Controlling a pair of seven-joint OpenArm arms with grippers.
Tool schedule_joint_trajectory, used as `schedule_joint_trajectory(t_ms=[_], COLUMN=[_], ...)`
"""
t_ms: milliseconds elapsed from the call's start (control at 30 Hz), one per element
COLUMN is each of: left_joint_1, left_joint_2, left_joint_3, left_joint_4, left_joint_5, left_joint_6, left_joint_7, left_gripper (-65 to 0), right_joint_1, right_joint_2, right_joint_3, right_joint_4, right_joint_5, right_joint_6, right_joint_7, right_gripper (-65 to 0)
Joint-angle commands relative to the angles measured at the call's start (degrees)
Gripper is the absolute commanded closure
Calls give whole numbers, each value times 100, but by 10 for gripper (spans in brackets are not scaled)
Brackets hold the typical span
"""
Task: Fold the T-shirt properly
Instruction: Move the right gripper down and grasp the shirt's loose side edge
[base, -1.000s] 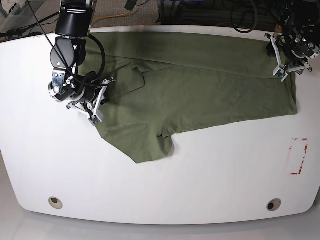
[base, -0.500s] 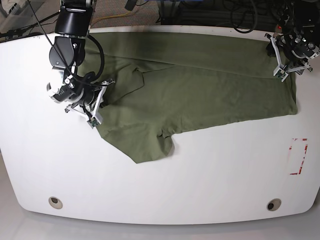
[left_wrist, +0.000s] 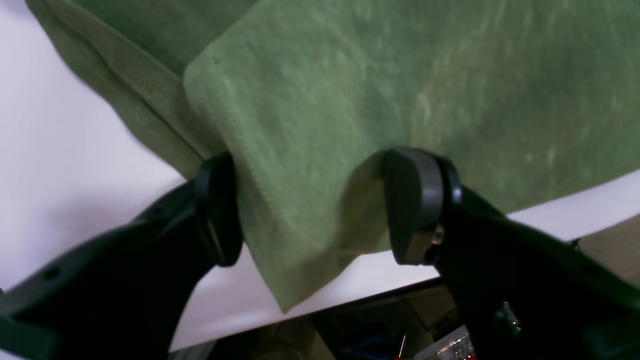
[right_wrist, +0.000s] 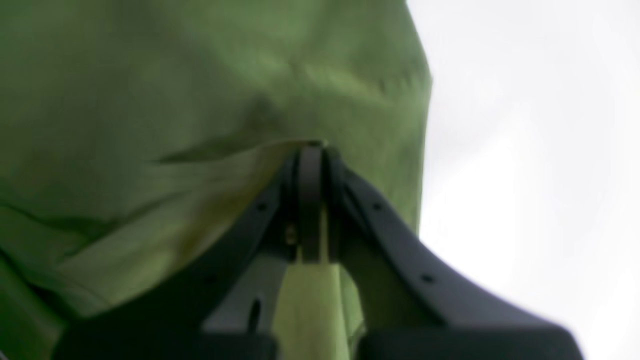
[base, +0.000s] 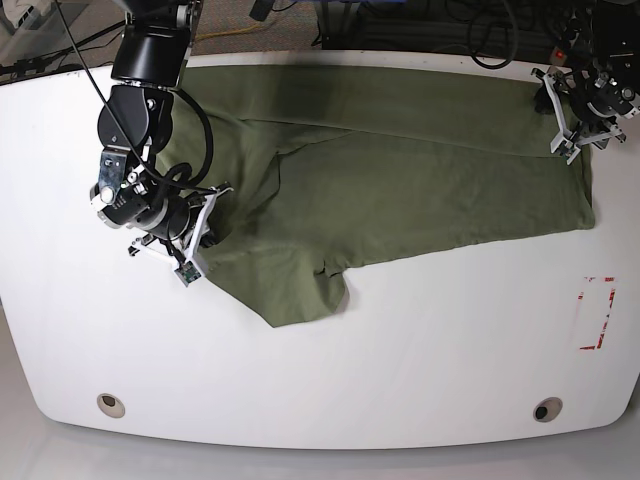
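T-shirt (base: 400, 170): olive green, spread lengthwise across the far half of the white desk (base: 330, 370), with one sleeve pointing toward the near edge.

Right gripper (right_wrist: 311, 150): its fingers are closed flat together on a pinch of cloth at the shirt's edge – a raised fold is seen running into the tips in the right wrist view.

Left gripper (left_wrist: 312, 210): its fingers (left_wrist: 415, 205) are spread wide, one on each side of a doubled corner of the hem at the desk's far edge; nothing is clamped there yet.

Step in hand (judged): one end of the garment is secured, the opposite corner remains to be taken before a fold can be carried across.

How it is best done: the open fingers should be lowered until both layers of the corner sit well between the pads, then closed fully – a shallow bite on the top layer alone would probably let the lower layer slide away.

Care advised: both ends should be lifted together and evenly, so that the cloth is kept taut and no slack gathers mid-body.

Risk: the corner lies just short of the desk edge, so it could slip off if nudged.
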Motion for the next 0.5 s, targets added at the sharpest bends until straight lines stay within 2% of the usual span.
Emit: schedule_joint_trajectory(t_ms=[0,100,233,333,467], left_joint_1=[37,37,37,29,-103], left_joint_2=[-58,-67,-67,-67,-41], left_joint_3=[-16,-25,-60,-183,-350], left_joint_4=[9,9,9,18,203], left_joint_5=[154,145,110,101,-48], left_joint_6=[10,10,10,10,10], left_joint_7=[69,69,69,69,69], left_gripper=[-390,-390,-390,-390,-390], right_joint_1=[197,285,469,566,838], right_joint_2=[52,52,78,78,219], right_joint_3=[13,13,153,461,523], right_joint_4=[-43,-341,-632,-737,-1080], right_joint_5=[54,54,45,45,28], right_joint_6=[-10,-10,-10,-10,-10], right_joint_7=[85,85,93,93,102], right_gripper=[0,-14,-201,-300,-335])
